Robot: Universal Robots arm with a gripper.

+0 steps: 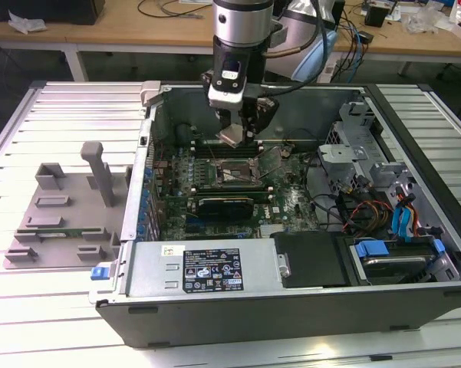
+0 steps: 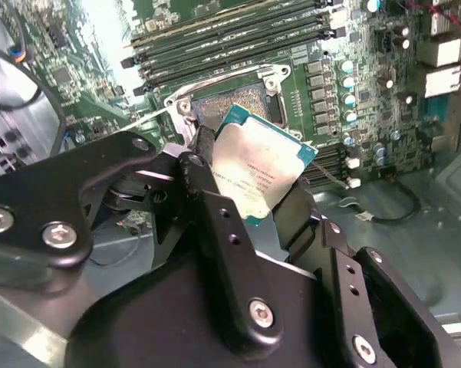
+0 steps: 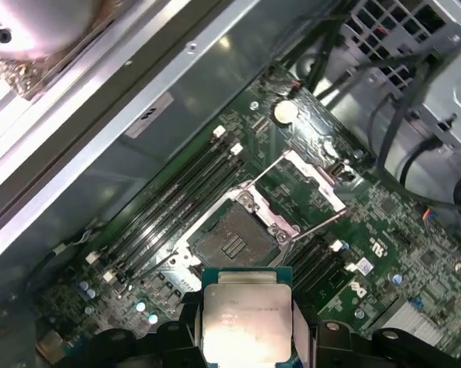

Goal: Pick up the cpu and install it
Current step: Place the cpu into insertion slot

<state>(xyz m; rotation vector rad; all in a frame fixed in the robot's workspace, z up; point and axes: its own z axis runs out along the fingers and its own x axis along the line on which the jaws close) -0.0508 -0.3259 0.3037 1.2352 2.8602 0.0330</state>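
While over the case on the slatted table, pincer tight on cpu.

**Open Case on a Slatted Table**

A dark computer case lay open on a pale slatted table. Inside it, a green motherboard sat near a silver power supply. Blue drive latches stood toward the exterior view's right, and a grey fixture tray rested outside the case on that view's left. The first wrist view showed memory slots and a coin battery.
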